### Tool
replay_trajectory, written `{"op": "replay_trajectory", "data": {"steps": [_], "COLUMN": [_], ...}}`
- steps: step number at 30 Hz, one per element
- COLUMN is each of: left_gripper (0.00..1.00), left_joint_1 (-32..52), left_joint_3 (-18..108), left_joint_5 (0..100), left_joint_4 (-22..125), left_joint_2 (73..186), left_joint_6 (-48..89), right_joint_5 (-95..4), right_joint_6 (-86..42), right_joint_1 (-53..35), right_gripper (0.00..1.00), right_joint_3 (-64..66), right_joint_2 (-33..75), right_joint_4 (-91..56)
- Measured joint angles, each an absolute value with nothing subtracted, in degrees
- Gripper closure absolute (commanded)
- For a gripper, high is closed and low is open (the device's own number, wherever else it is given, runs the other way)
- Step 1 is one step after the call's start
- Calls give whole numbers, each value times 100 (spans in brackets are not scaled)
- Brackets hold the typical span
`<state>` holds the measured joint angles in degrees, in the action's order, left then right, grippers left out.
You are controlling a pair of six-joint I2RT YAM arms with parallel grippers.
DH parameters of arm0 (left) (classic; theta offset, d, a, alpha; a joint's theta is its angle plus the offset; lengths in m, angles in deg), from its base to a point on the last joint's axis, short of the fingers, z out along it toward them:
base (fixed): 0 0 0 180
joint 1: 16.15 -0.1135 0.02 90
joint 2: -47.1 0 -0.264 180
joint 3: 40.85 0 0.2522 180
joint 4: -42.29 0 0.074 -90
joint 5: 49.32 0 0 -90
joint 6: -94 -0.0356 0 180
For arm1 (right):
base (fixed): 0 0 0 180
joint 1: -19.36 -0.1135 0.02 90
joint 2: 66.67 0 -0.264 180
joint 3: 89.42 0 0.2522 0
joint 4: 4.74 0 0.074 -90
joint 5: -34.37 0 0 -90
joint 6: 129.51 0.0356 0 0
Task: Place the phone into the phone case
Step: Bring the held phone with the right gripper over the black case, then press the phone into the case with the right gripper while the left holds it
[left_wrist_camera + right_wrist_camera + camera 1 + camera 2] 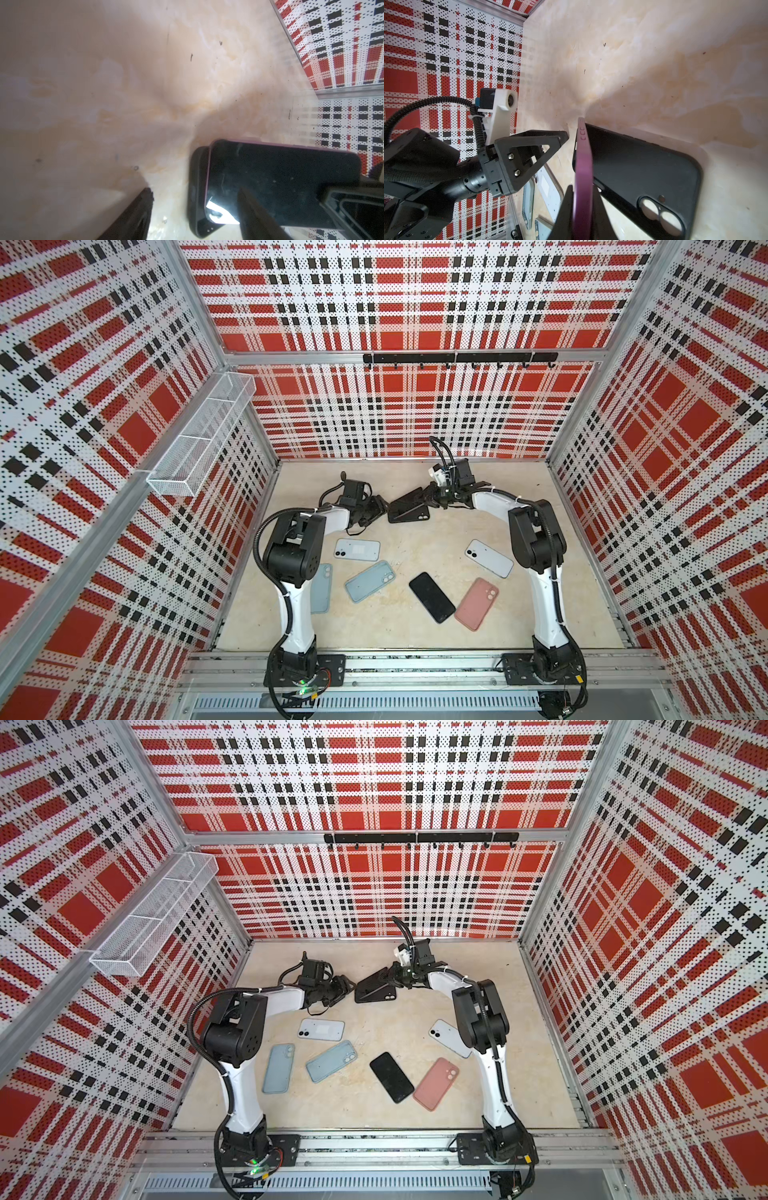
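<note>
The right gripper (582, 185) is clamped on the purple-edged, dark-screened phone (583, 162) — tilted on a long edge, lengthwise left-to-right over the black phone case (643, 166), far-centre on the bench (415, 635). The left gripper (377, 506) gapes empty beside it.

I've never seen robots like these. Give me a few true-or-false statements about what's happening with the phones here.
1. The right claw is shut on a purple-rimmed black-screened phone. True.
2. That phone lies flat inside the matte black phone case. False: it stands steeply tilted over the case, not seated.
3. The left claw is open and holds nothing. True.
4. The rounded pink phone case stands upright on its edge. False: it lies flat on the beige table beside a flat black phone.
</note>
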<state>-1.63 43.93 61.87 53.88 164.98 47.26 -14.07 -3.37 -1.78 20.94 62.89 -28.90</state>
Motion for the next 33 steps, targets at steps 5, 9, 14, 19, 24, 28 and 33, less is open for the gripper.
{"op": "replay_trajectory", "data": {"steps": [5,9,14,19,24,28,33], "left_gripper": [32,31,30,30,30,30,30], "left_joint_1": [-58,-29,-10,36,113,106,100], "left_joint_3": [4465,4465,4465,4465,4509,4520,4520], "left_joint_5": [6194,6235,6281,6390,6395,6395,6403], "left_joint_4": [5276,5184,5060,4782,4616,4590,4575], "left_joint_2": [16590,16618,16656,16760,16846,16859,16865], "left_joint_6": [4812,4881,4978,5135,5218,5253,5264], "right_joint_5": [-1306,-1219,-1217,-1234,-1236,-1241,-1278], "right_joint_6": [-210,-37,107,190,210,194,153], "right_joint_1": [-176,-156,-172,-165,-154,-156,-165], "right_gripper": [100,100,100,100,100,100,100], "right_joint_3": [1749,1336,1069,988,890,886,886], "right_joint_2": [6282,6210,6074,6070,6070,6070,6072], "right_joint_4": [-2590,-2326,-2116,-1996,-1897,-1891,-1910]}}
